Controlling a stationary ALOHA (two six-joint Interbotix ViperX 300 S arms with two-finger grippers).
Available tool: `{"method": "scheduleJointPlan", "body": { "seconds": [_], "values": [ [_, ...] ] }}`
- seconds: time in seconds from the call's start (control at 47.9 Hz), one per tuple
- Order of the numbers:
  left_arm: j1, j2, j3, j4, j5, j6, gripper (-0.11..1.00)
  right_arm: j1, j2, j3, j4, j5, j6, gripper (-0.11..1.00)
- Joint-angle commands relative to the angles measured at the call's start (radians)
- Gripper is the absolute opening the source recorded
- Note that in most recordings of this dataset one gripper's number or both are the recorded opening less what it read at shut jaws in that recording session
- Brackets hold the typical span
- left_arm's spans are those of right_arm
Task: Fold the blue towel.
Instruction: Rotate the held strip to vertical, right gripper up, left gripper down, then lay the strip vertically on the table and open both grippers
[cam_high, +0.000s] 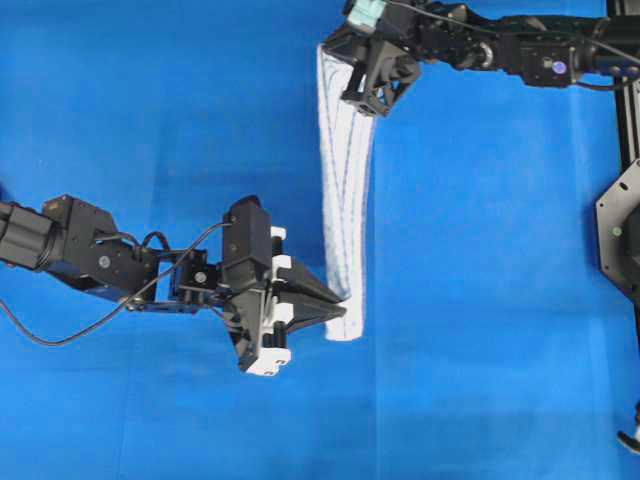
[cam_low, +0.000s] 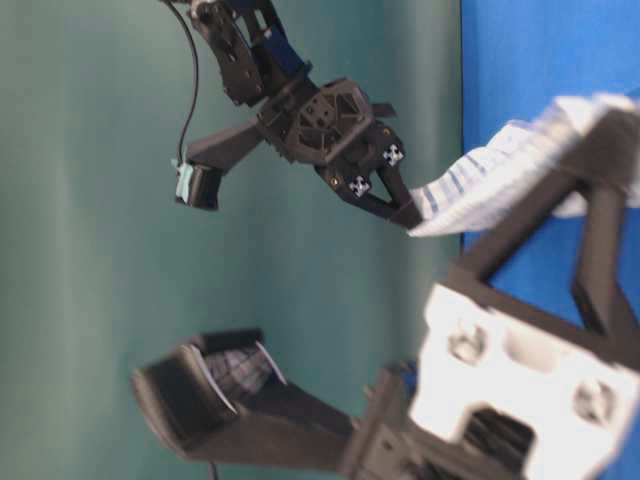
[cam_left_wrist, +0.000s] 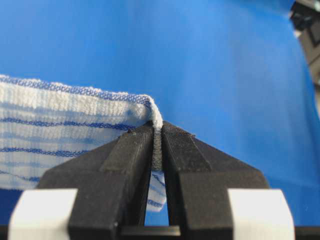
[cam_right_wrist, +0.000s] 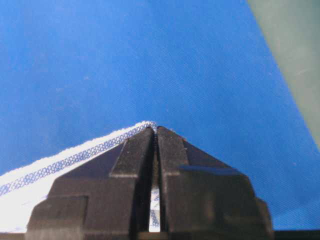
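Two pairs of jaws are clamped on the blue towel (cam_high: 345, 190), one at each end. The left gripper (cam_high: 340, 302) pinches a hemmed corner of the cloth; in the left wrist view its black fingers (cam_left_wrist: 131, 150) stand almost together with only the white fabric between them, and the striped cloth spreads away to the left of the tips. The right gripper (cam_high: 352, 62) bites the opposite corner the same way; the right wrist view shows its fingers (cam_right_wrist: 135, 155) pressed close on a thin edge of hem that runs off to the lower left.

Between the two grips the towel hangs as a long narrow band, bunched lengthwise so its thin blue stripes run from one gripper to the other. In the table-level view it is stretched clear of the surface. Under the towel lies the blue table covering (cam_high: 150, 110), and the left arm's cable (cam_high: 70, 330) loops across it, well apart from the towel.
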Motion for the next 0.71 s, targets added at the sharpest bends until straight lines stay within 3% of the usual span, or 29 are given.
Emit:
{"method": "scheduleJointPlan", "body": {
  "seconds": [0.0,0.125,0.292,0.418,0.522,0.689],
  "values": [
    [-0.014,-0.034,0.012,-0.029,-0.009,0.003,0.04,0.008,0.002,-0.038,0.0,0.005,-0.002,-0.04],
    [-0.023,-0.043,0.043,-0.077,-0.002,-0.015,0.04,0.017,0.029,-0.055,0.0,0.009,-0.002,-0.03],
    [-0.026,-0.051,0.078,-0.092,0.014,-0.058,0.04,0.029,0.075,-0.077,0.0,0.005,0.0,0.01],
    [-0.031,-0.052,0.089,-0.1,0.017,-0.072,0.07,0.031,0.101,-0.091,0.002,-0.002,0.005,0.1],
    [-0.035,-0.051,0.091,-0.106,0.026,-0.081,0.27,0.029,0.104,-0.094,0.002,-0.017,0.005,0.32],
    [-0.038,-0.052,0.089,-0.107,0.063,-0.092,0.77,0.032,0.103,-0.091,0.0,-0.038,0.005,0.81]
  ]
}}
